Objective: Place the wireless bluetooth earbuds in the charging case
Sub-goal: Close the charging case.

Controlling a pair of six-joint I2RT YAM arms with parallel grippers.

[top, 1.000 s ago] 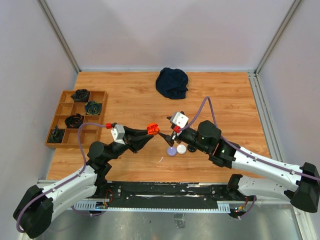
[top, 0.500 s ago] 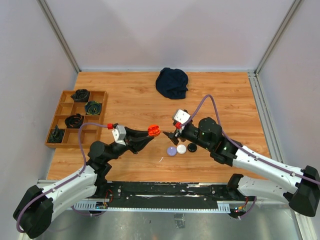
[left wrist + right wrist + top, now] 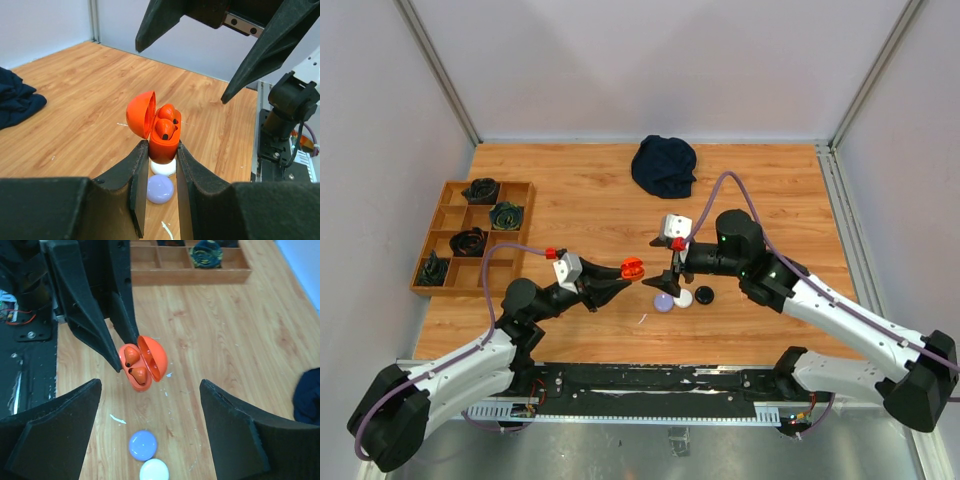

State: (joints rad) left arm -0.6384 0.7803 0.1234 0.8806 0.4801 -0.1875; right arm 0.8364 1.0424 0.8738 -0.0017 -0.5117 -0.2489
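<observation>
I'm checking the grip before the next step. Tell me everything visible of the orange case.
The orange case is small, glossy plastic, held upright off the table, its lower body pinched by the left hand. Its domed lid is hinged open sideways. Two orange buds sit in its wells. Nothing else touches it.

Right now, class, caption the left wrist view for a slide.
Left gripper grips the open orange case, two earbuds inside.
</observation>
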